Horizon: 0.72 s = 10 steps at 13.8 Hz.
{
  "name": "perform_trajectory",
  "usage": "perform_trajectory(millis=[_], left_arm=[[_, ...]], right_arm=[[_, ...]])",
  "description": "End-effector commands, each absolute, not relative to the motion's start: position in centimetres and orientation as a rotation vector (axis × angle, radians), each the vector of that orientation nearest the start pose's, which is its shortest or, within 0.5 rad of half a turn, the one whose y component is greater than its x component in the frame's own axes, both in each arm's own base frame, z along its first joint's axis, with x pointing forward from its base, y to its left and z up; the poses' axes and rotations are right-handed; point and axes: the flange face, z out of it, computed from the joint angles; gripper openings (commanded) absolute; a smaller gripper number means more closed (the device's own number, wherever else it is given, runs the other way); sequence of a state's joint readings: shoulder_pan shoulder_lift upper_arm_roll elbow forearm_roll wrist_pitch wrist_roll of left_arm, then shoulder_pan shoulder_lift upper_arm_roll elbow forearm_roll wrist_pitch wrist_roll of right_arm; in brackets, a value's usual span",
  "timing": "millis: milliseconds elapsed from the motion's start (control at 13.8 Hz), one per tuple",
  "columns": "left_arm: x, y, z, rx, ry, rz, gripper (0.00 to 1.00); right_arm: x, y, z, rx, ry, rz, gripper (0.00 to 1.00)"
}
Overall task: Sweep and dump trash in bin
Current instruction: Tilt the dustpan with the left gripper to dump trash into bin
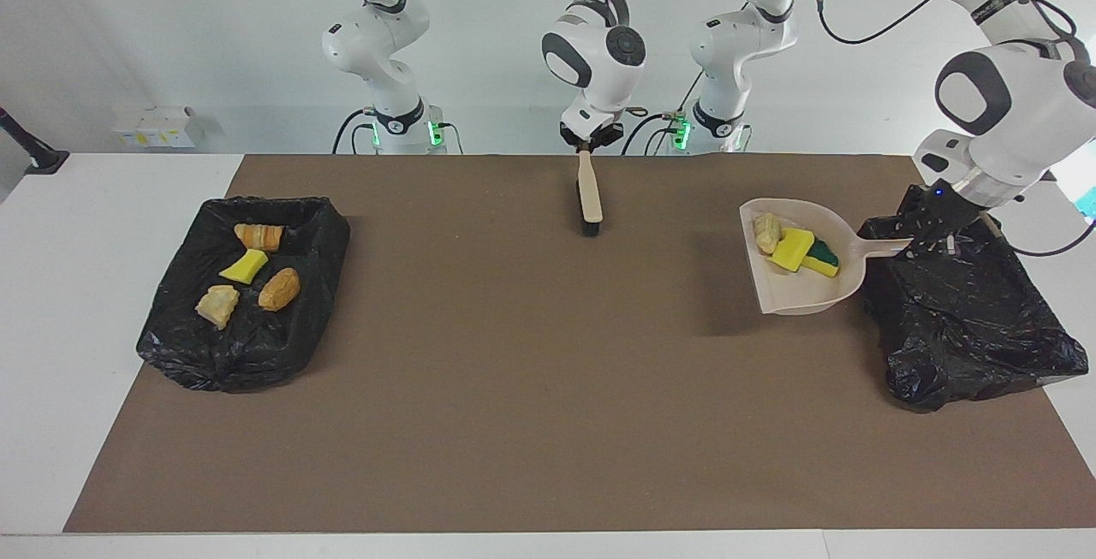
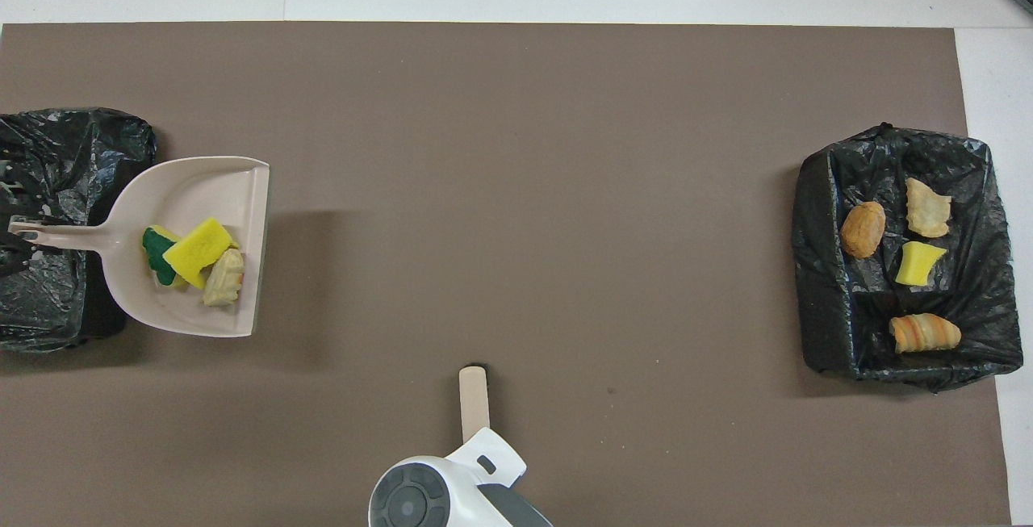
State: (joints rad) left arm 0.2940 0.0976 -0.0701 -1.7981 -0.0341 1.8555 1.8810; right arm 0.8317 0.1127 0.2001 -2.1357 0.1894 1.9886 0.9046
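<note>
The beige dustpan [image 1: 801, 294] hangs above the mat, tilted, beside the black-lined bin [image 1: 967, 319] at the left arm's end. My left gripper [image 1: 923, 240] is shut on its handle, over the bin's rim. In the pan lie three pieces of trash: a yellow sponge [image 1: 794, 249], a green-topped sponge wedge [image 1: 824, 258] and a tan lump [image 1: 766, 232]. The overhead view shows the pan [image 2: 161, 188] with the yellow sponge [image 2: 198, 240] on top. My right gripper [image 1: 586, 145] is shut on the hand brush [image 1: 588, 195], which hangs bristles down over the mat near the robots.
A second black-lined bin [image 1: 248, 345] sits at the right arm's end, holding several scraps, among them a striped orange lump [image 1: 259, 236] and a yellow piece [image 1: 244, 266]. A brown mat [image 1: 531, 371] covers the table between the bins.
</note>
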Motion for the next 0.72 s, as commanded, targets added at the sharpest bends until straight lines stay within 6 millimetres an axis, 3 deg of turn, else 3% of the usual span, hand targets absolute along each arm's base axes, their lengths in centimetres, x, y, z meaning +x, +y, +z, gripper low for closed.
perform_trajectory(millis=[0,217,290,362,651], left_arm=[[57.2,17.0,51.6,-2.210,2.280,-0.108,0.00],[56.8,21.9,54.3,-2.266,2.168,-0.139,0.00],[56.3,23.9,54.0,-2.307,2.136,-0.129,0.00],[56.1,25.5,54.5,-2.322,2.096,-0.135,0.00],[57.1,31.3,56.8,-2.278,1.964,-0.037,0.00]], right_arm=[[24.2,43.8,33.2,-3.202,-0.095,0.412,0.00],[24.1,44.0,33.3,-3.201,-0.115,0.415,0.00],[24.4,43.9,33.5,-3.202,-0.092,0.415,0.41],[24.5,44.0,33.8,-3.200,-0.085,0.415,0.99],[27.0,44.3,36.6,-3.175,-0.061,0.402,1.00]])
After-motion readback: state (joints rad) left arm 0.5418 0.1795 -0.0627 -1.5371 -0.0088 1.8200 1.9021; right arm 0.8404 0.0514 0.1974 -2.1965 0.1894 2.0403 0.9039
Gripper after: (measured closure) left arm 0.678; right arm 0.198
